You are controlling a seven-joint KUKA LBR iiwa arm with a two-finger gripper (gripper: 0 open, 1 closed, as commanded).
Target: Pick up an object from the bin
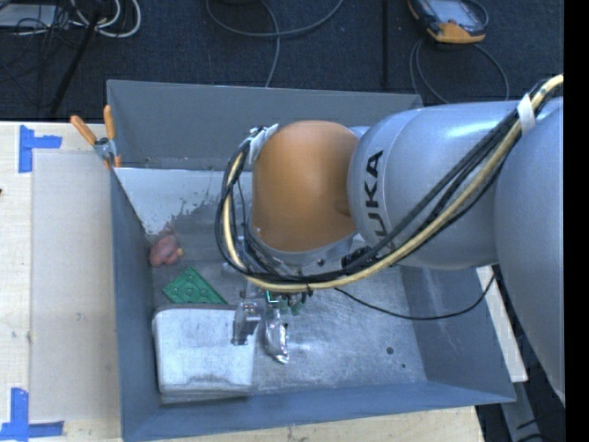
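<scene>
Claw (260, 331) low in bin (442, 357), fingers parted, nothing visible between them. One finger over right edge of silvery metal box (198, 353), which lies near-left. Judged hard, rigid, so pinch the raised edge. Green flat piece (193, 288) just beyond.
</scene>
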